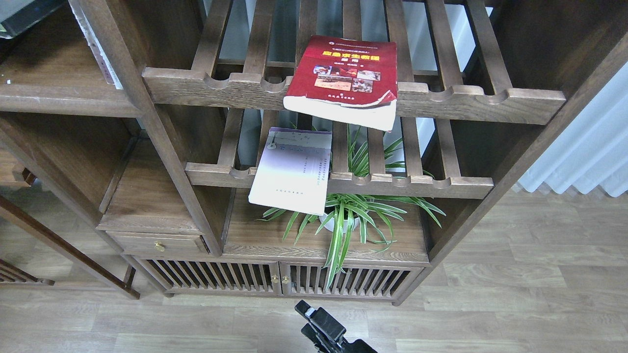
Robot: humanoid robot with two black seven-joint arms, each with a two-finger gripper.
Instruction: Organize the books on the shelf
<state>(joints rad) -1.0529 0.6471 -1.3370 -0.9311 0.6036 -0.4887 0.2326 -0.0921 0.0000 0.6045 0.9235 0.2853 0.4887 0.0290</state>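
The thick red book [343,78] lies flat on the upper slatted rack, its front edge overhanging the notched rail. The pale lavender-white book [292,169] lies on the lower slatted rack and overhangs its rail too. A grey book with dark edges [27,17] shows at the top left corner above the flat dark-brown shelf [54,90], mostly cut off; I cannot tell if it rests there. A black gripper [309,311], my right one, pokes up at the bottom centre, far below the books; its fingers cannot be told apart. My left gripper is out of view.
A spider plant in a white pot [343,215] stands on the board under the lower rack. A thin pale item [98,49] leans against the upright post. A small drawer [157,243] and slatted doors [274,280] sit near the floor.
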